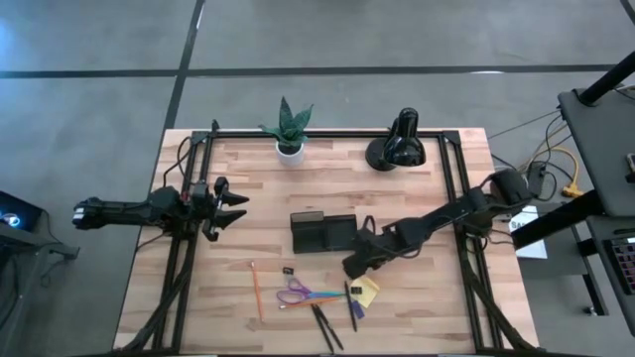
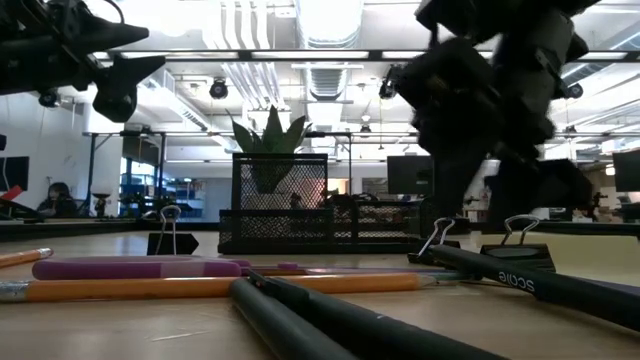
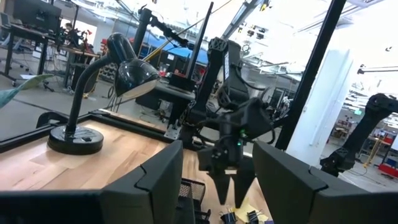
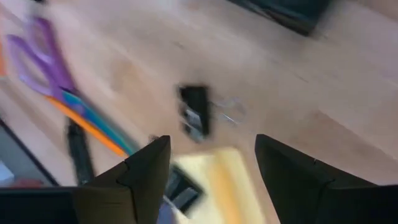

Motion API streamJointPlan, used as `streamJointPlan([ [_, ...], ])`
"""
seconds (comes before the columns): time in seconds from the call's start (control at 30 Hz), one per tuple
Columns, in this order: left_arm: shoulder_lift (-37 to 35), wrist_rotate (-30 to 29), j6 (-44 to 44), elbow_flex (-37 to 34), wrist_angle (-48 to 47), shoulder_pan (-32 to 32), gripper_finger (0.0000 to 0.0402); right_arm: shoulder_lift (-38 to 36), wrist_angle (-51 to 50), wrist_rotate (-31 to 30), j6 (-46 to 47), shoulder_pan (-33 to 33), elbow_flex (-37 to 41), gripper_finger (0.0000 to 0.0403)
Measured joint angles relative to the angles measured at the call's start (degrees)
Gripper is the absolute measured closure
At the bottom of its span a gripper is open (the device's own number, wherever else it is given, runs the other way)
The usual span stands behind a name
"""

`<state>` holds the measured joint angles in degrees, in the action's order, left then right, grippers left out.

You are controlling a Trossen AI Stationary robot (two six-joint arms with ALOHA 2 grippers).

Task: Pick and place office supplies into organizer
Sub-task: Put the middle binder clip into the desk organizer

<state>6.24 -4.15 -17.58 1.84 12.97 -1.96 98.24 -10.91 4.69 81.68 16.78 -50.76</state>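
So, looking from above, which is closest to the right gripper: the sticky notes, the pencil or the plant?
From the right gripper:
1. Sticky notes, just beside it.
2. Pencil, across the table's front.
3. Plant, at the back edge.

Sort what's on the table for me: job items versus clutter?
Job: organizer, pencil, scissors, pens, sticky pad, clip.
Clutter: lamp, plant.

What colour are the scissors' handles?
Purple, clearest in the high view: scissors.
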Motion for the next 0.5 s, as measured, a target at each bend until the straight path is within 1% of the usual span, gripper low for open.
streamJointPlan([
  [0.13,0.1,0.0,0.0,0.0,0.0,0.0,0.0220,1.2,0.2,-0.5,-2.4,-0.1,-1.9,0.0179],
  [0.33,0.4,0.0,0.0,0.0,0.2,0.0,0.0220,3.5,-0.2,-0.3,-2.2,-0.1,-1.8,0.0179],
  [0.5,0.6,0.0,0.0,0.0,0.1,0.0,0.0220,4.1,0.1,-0.7,-2.2,-0.1,-2.6,0.0188],
])
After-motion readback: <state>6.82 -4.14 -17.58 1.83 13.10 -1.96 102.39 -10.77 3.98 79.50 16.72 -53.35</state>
